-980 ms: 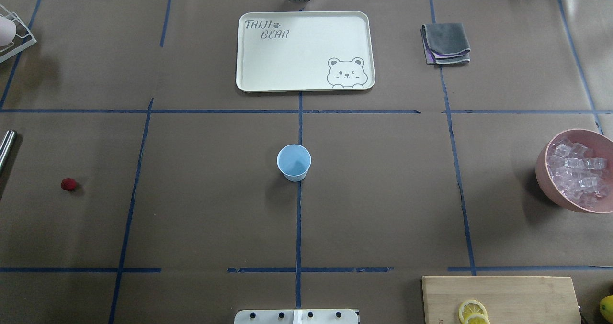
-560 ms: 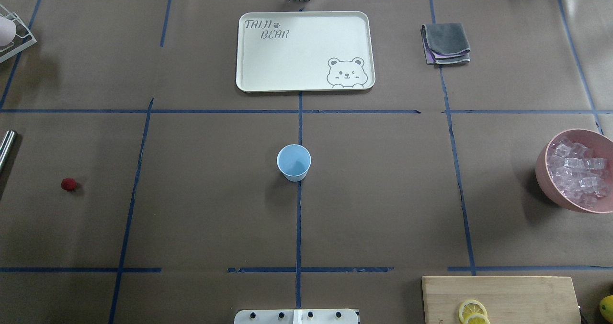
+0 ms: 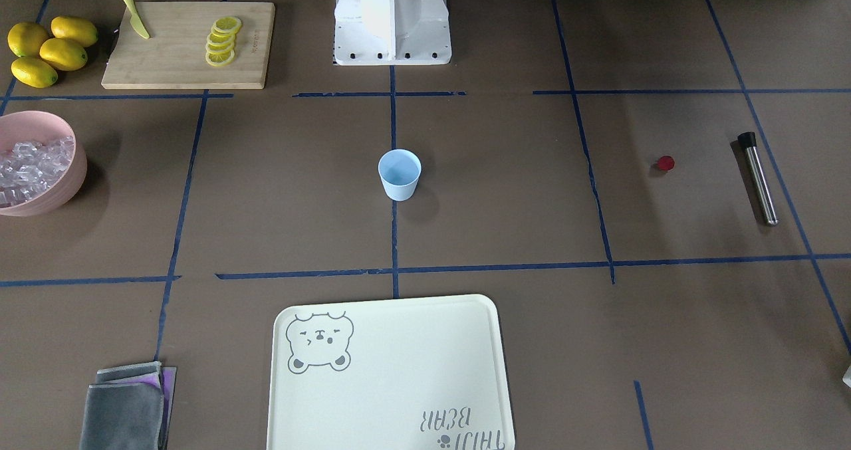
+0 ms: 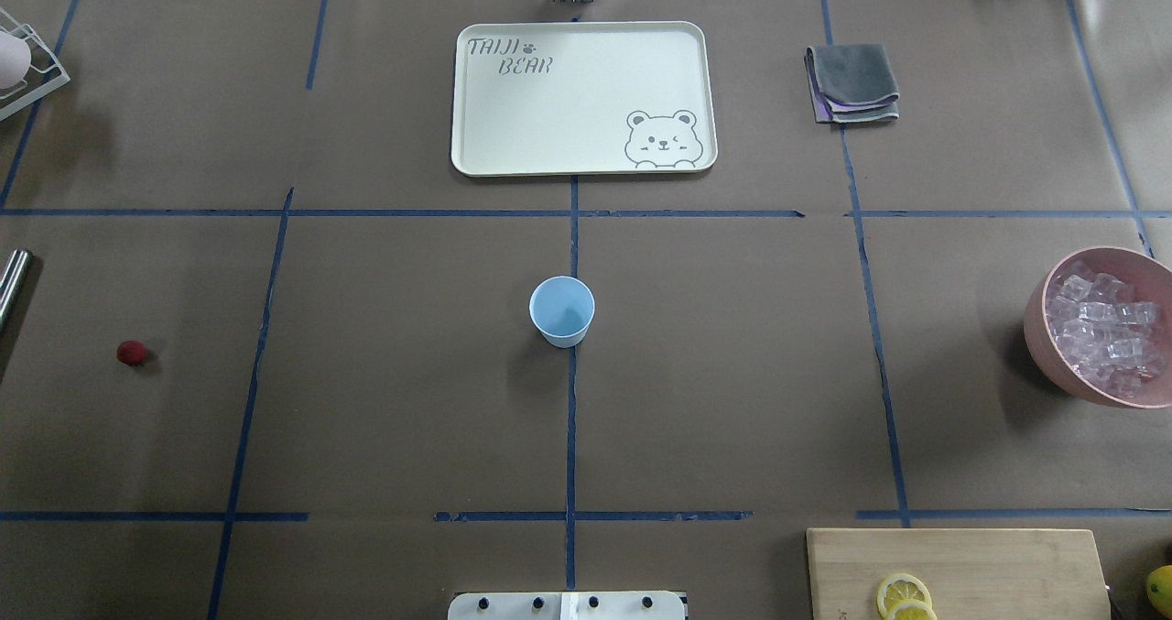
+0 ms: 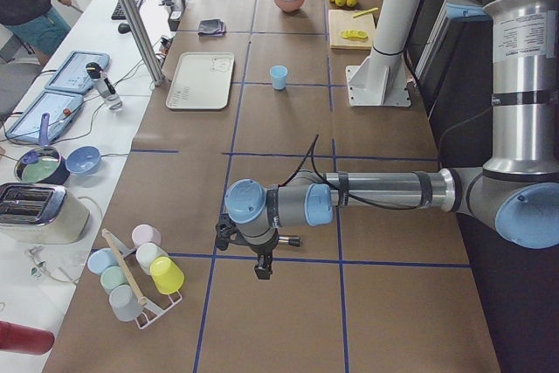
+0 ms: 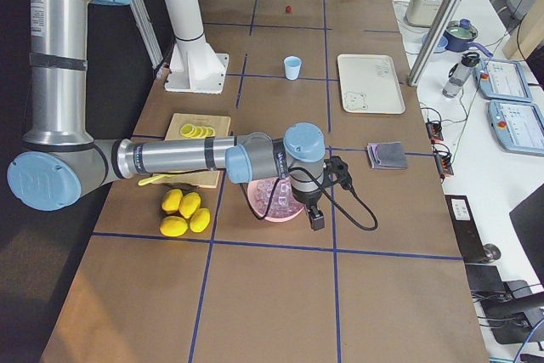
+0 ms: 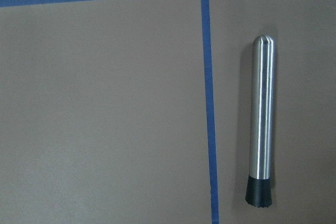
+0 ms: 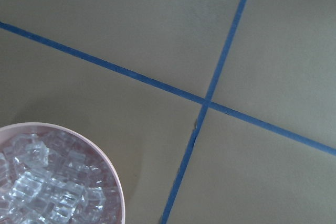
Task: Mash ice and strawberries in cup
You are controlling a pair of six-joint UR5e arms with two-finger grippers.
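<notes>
Over opposite table point(image 4: 732, 373) ends, pointing down — left gripper point(image 5: 262, 268), right gripper point(image 6: 316, 220), both empty, open or closed impossible to tell — flanking one pale-blue plastic cup point(image 4: 561, 310), one tiny red strawberry point(image 4: 131, 353).

bare table point(image 4: 403, 391) all around cup point(image 4: 561, 312)

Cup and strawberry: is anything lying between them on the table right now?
No. In the overhead view the stretch from the cup to the strawberry is bare brown paper, crossed only by one blue tape line.
</notes>
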